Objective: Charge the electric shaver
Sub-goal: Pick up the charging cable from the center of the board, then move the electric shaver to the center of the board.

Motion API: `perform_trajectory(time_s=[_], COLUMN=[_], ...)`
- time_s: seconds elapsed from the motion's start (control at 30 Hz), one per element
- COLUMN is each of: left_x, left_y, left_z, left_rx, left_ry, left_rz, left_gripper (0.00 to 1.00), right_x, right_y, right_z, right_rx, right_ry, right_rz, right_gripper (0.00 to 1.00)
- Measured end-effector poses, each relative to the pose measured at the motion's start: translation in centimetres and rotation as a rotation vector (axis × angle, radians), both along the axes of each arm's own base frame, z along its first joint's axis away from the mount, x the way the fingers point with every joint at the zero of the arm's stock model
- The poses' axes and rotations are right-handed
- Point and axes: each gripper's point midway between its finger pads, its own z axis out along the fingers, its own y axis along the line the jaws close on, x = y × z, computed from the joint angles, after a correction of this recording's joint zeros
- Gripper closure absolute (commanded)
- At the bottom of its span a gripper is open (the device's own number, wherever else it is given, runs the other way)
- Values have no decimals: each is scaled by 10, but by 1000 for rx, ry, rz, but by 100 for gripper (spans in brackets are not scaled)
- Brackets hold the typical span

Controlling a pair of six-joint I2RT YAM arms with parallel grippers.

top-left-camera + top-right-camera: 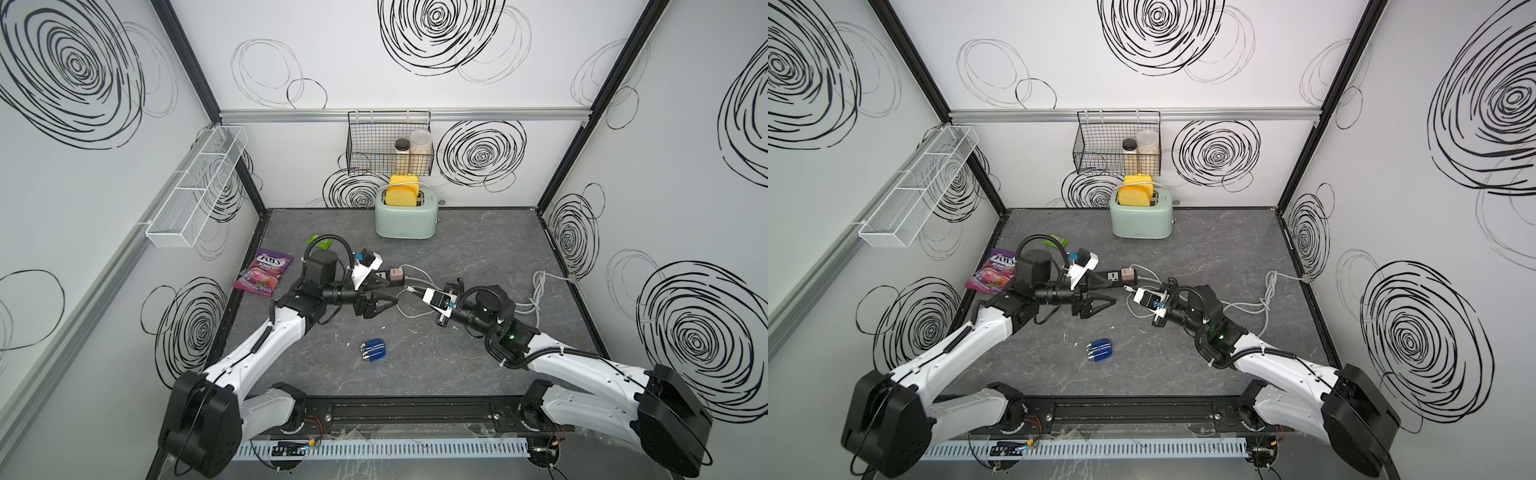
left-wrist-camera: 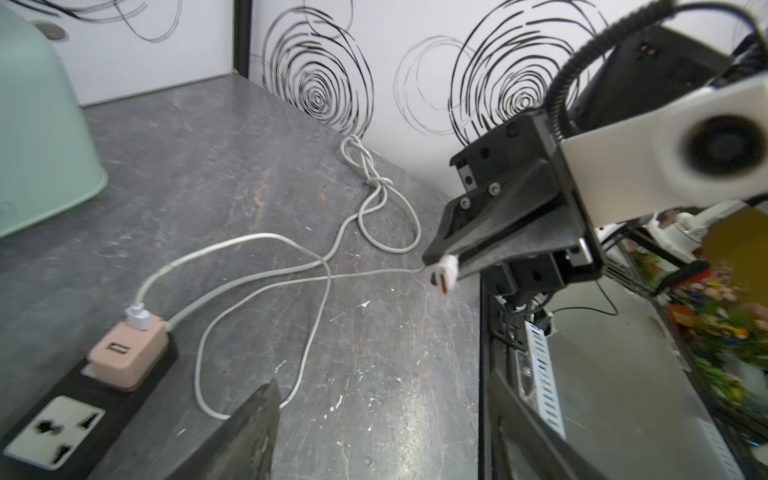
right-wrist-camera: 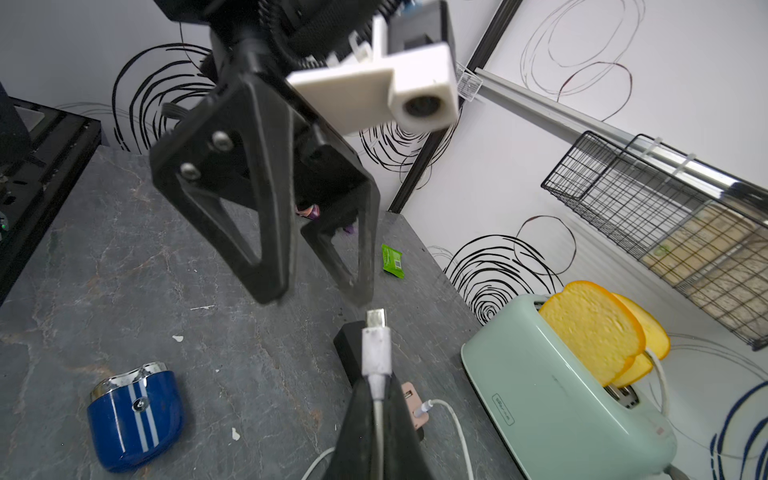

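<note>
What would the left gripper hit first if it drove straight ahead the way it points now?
Most likely the white cable plug pinched in the right gripper: the left gripper, jaws open, points at it with a gap between. Depth is unclear, so it might pass just beside it.

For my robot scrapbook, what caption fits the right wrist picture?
The right gripper, jaws shut on the white charging-cable plug, faces the open left gripper; glossy dark-blue electric shaver lies nearby.
</note>
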Motion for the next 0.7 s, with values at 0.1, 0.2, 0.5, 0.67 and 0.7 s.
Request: perform_trajectory(time_s=[0.1,0.2,0.5,0.67,0.7], left_x=[-4,-6,-44,-71,-75], left_y=[13,22,21,17,17], left_z=[5,-5,-85,-126,-133], left_rx=[51,135,442,583,606], left_ry=[-142,-230,-315,-296,-285], left_rz=[59,90,-38,-149,-164], left_gripper=[0,0,3,3,3], right_x=[2,4,16,17,17], right_y=[-9,-18,-52,-61,-62], right_z=[-3,-7,-14,-8,-7], right_rx=[-9,-17,-28,-18,-15], right_ry=[43,86,194,198,199], right_rz=[-23,-48,-169,-192,-194], right_gripper=[100,100,100,100,100])
